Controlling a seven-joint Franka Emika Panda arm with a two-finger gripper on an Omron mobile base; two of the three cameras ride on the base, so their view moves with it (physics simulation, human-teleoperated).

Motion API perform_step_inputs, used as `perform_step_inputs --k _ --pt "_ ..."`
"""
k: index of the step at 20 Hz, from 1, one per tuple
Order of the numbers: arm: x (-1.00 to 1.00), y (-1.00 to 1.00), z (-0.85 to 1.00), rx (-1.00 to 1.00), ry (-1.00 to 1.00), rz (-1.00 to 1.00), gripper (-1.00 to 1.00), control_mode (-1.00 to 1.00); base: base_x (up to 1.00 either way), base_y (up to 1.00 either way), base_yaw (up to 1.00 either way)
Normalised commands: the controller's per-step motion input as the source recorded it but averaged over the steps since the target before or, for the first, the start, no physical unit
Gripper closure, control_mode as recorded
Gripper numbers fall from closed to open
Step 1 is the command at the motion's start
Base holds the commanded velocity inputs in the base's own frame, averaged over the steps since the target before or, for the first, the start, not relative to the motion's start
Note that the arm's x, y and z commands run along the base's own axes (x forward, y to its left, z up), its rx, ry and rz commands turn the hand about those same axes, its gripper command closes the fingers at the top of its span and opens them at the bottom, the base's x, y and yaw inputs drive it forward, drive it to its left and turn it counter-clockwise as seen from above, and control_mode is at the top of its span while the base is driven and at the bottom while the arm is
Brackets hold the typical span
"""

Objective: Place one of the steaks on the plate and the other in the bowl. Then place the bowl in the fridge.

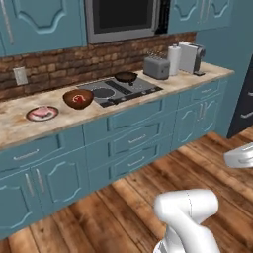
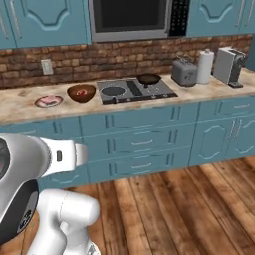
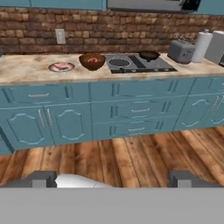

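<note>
Counter point(image 1: 15, 129) runs along brick wall, teal cabinets below. Plate point(image 1: 42, 113) sits left on counter, pale pink steak point(image 1: 42, 111) on it. Wooden bowl point(image 1: 78, 99) just right of plate, apart from it, red steak point(image 1: 77, 98) inside. Cooktop point(image 1: 120, 90) beside bowl, black pan point(image 1: 126, 76) on back burner. Toaster point(image 1: 156, 67), paper towel roll point(image 1: 174, 59), coffee machine point(image 1: 190, 57) further right. Fridge point(image 1: 244, 94) edge at far right. Tool point(image 3: 113, 180) well back from counter over wood floor point(image 1: 123, 207), fingers point(image 3: 43, 179) spread wide, holding nothing.
</note>
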Motion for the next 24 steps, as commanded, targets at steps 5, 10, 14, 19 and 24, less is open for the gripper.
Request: perform_step_inputs --k 5,10,14,19,24 --pt "0.00 0.00 0.00 0.00 0.00 0.00 -1.00 1.00 -0.01 -0.51 -0.30" --pt "0.00 0.00 0.00 0.00 0.00 0.00 -1.00 1.00 0.53 -0.94 -0.15" --pt "0.00 0.00 0.00 0.00 0.00 0.00 -1.00 1.00 0.72 -1.00 -0.06" --pt "0.00 0.00 0.00 0.00 0.00 0.00 -1.00 1.00 0.55 -1.00 -0.05" --pt "0.00 0.00 0.00 0.00 0.00 0.00 -1.00 1.00 0.77 -1.00 -0.01"
